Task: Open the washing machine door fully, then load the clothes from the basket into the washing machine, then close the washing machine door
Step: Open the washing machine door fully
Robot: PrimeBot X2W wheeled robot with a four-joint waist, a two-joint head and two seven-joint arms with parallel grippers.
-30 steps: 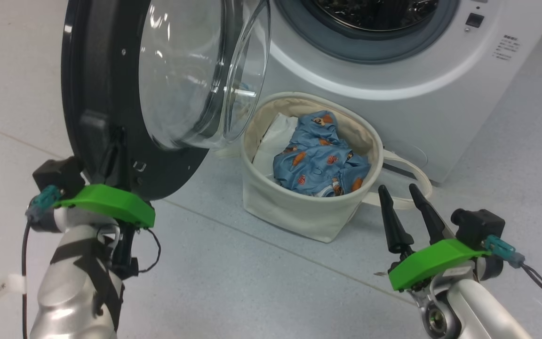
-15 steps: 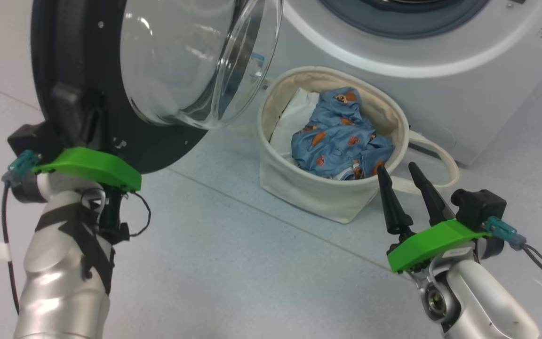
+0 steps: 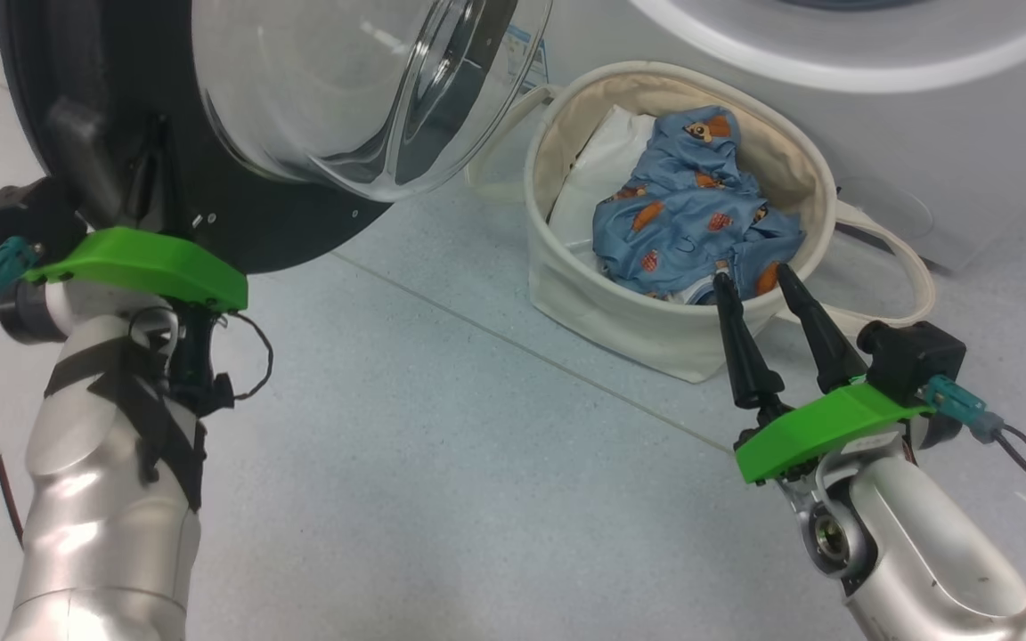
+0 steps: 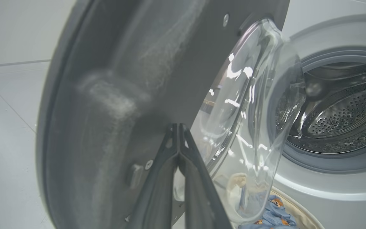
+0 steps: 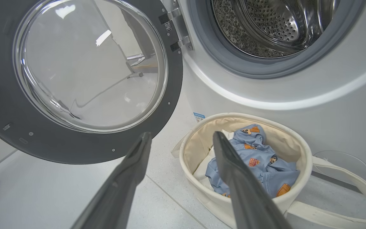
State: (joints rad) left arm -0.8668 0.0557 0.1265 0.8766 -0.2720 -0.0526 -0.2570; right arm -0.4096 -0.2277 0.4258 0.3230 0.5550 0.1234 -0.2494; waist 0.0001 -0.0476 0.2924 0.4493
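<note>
The washing machine door [image 5: 84, 149], a black ring round a bulging clear window, stands swung open to the left of the white washing machine [image 5: 297, 92], its steel drum exposed. On the floor just before it stands the cream basket [image 3: 655, 334], upright, the blue printed clothes [image 3: 691, 223] crumpled inside.

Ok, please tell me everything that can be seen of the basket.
The basket is a round, cream bucket of soft canvas-like cloth with a beige lining and two long loop handles that hang slack to the floor. It stands upright on the floor, close before the white washing machine. A crumpled blue printed garment lies inside, beside a white cloth.
</note>
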